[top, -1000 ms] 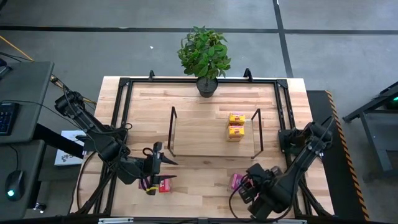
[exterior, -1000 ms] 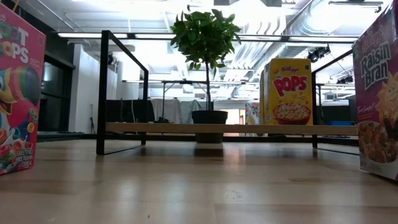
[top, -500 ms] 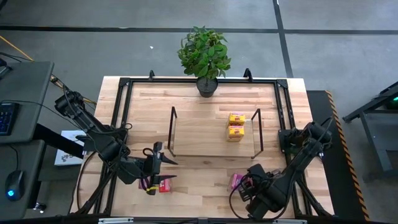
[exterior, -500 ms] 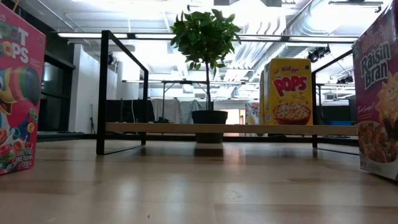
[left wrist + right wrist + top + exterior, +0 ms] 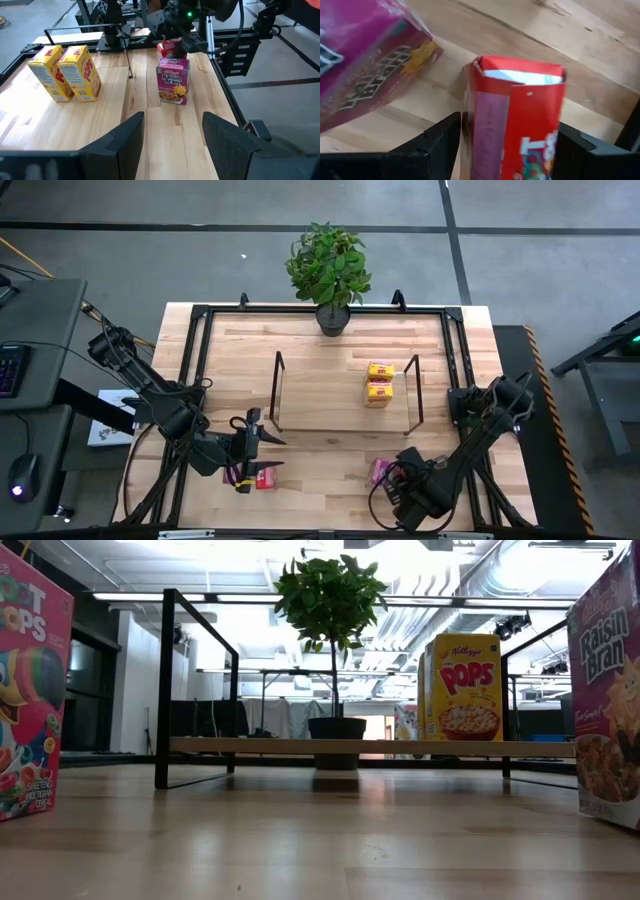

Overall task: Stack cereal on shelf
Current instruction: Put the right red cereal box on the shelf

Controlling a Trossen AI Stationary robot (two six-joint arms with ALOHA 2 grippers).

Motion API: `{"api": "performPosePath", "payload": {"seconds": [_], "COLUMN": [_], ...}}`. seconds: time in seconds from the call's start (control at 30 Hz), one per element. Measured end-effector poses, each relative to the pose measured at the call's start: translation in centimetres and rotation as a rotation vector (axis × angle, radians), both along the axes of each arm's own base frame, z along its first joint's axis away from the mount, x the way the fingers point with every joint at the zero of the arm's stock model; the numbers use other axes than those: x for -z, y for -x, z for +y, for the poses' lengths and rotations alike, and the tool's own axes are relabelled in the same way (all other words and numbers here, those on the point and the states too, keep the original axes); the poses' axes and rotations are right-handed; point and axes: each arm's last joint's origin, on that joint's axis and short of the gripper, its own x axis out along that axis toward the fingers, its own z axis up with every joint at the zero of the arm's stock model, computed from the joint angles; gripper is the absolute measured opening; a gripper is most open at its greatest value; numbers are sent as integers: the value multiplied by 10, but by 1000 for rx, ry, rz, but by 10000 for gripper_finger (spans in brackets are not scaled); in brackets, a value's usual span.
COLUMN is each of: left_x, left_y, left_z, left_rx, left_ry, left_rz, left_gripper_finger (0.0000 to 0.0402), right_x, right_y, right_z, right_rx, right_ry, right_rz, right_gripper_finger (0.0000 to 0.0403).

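Two yellow cereal boxes (image 5: 378, 383) stand on the shelf's board (image 5: 330, 395) near its right frame; they also show in the low view (image 5: 465, 685). My right gripper (image 5: 398, 478) is shut on a red cereal box (image 5: 520, 120) beside an upright pink Raisin Bran box (image 5: 172, 80) near the table's front right. My left gripper (image 5: 172, 120) is open and empty, level above the table at the front left (image 5: 262, 437). A pink box and a red box (image 5: 255, 475) stand just in front of it. My right gripper pinches the red box between its two fingers (image 5: 440, 145), one on each of two opposite sides (image 5: 470, 145), a little below its top end (image 5: 520, 75). In the right wrist view the gripper comes at the box (image 5: 169, 47) from above. Whether the box is clear of the table, I cannot tell.
A potted plant (image 5: 330, 265) stands at the table's far edge, behind the shelf. A black metal frame (image 5: 195, 330) runs around the tabletop. The shelf board's left and middle part (image 5: 320, 380) is bare. A Froot Loops box (image 5: 30, 690) stands at the low view's left.
My right arm has come down a little, with the red box in its fingers. My left arm has kept still.
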Motion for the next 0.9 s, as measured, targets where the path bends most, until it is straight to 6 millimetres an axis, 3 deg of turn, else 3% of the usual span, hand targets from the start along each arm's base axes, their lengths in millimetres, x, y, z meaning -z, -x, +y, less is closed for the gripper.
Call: {"api": "performPosePath", "payload": {"seconds": [0.23,0.4,0.53,0.67,0.9], "left_x": [0,0,0,0,0], "left_y": [0,0,0,0,0], "left_z": [0,0,0,0,0], "left_rx": [0,0,0,2,3], "left_ry": [0,0,0,-6,-8], "left_rz": [0,0,0,0,0], "left_gripper_finger": [193,193,193,193,193], "right_x": [2,0,-12,-41,-122], "right_y": [-1,-2,-5,-8,-5], "right_z": [0,2,5,9,10], "right_rx": [-24,-34,-76,-161,-323], "right_ry": [-4,-11,-30,-58,-197], "right_rz": [-11,-16,-27,-20,-32], "right_gripper_finger": [216,161,117,109,131]}}
